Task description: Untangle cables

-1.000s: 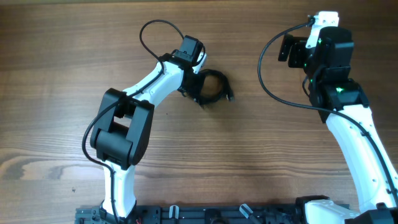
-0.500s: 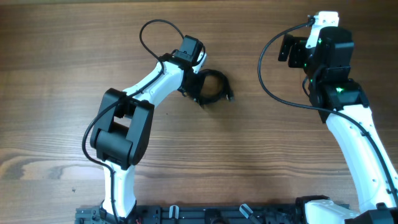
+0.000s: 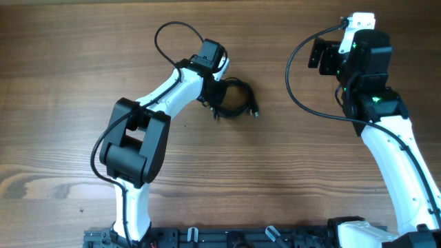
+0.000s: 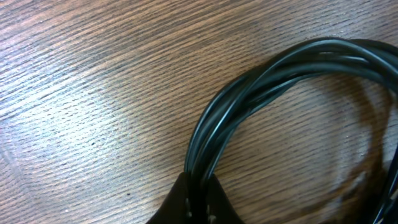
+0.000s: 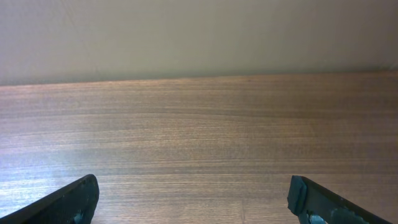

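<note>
The cables [image 3: 236, 96] are thin black cords wound in one small coil on the wooden table, upper middle in the overhead view, with a plug end sticking out at the right [image 3: 254, 110]. My left gripper [image 3: 215, 96] is shut on the coil's left side. In the left wrist view the black strands [image 4: 261, 87] curve up and right out of the closed fingertips [image 4: 200, 202]. My right gripper [image 3: 315, 54] is open and empty at the far right, well away from the coil. Its two fingertips [image 5: 193, 202] show at the bottom corners of the right wrist view.
The thicker black arm cables loop above the left arm [image 3: 165, 34] and left of the right arm [image 3: 293, 83]. A pale wall [image 5: 199, 37] stands beyond the table's far edge. A black rail [image 3: 227, 238] runs along the front edge.
The coil has shifted slightly in the left gripper: its shape changed and the plug end now points further right and down. The right arm has not moved.
</note>
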